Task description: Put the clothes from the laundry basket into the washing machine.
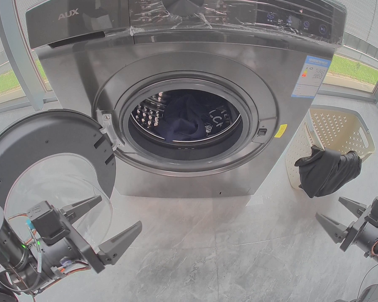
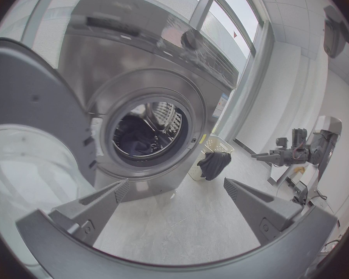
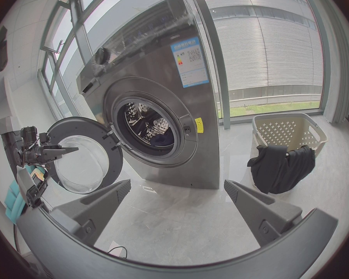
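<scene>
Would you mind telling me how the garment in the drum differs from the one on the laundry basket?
The drum garment is navy and lies inside the washing machine; the basket garment is black and hangs over the rim of the laundry basket. Both are dark, crumpled cloth.

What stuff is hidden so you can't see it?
- Basket bottom, head view: hidden by its wall and the black cloth draped over the rim.
- Drum back, head view: covered by dark clothes.
- Sticker print, every view: too small.
</scene>
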`<state>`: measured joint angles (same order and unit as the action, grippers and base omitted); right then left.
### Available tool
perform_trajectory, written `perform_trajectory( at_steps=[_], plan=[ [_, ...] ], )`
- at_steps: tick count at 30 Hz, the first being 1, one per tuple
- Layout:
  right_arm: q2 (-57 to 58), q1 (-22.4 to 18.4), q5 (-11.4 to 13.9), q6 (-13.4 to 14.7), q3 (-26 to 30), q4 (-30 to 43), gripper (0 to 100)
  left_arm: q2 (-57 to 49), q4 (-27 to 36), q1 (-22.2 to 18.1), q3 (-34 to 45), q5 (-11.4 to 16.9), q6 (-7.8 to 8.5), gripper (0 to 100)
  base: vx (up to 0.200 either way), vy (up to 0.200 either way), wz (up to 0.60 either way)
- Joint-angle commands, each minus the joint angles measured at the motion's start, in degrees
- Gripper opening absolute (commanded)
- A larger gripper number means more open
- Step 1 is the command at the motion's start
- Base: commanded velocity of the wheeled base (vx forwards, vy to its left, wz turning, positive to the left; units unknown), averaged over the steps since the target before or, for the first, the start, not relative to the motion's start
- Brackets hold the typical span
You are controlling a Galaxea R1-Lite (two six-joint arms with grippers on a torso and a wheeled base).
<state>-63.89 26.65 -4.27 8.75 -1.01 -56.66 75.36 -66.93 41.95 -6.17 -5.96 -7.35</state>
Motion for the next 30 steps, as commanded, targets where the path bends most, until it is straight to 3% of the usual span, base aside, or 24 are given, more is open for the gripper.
perform_trajectory(
  at_steps=[1, 7, 14, 20, 30],
  plan=[
    [9.9, -4.9, -0.1, -1.5, 1.0, 4.3, 100, -9.0, 0.1, -3.8, 4.7, 0.3, -0.03, 100, -0.200, 0.000, 0.00],
    [16.7, -8.8, 0.0, -1.5, 1.0, 10.3, 100, -15.5, 6.2, -6.5, 6.2, 0.6, -1.00, 100, -0.200, 0.000, 0.00],
    [30.8, -13.5, 0.8, -1.9, 1.0, 24.3, 100, -32.8, 24.1, -6.8, 6.2, 0.5, -1.17, 100, -0.029, 0.000, 0.00],
    [35.6, -14.3, 1.2, -2.5, -1.4, 32.1, 100, -40.9, 34.9, -6.8, 2.8, 0.5, -1.17, 100, 0.000, -0.100, 0.00],
    [30.0, -13.9, 1.3, -2.5, -5.5, 33.5, 100, -37.0, 35.5, -6.8, 1.2, 0.5, -2.40, 100, 0.000, -0.200, 0.00]
  ],
)
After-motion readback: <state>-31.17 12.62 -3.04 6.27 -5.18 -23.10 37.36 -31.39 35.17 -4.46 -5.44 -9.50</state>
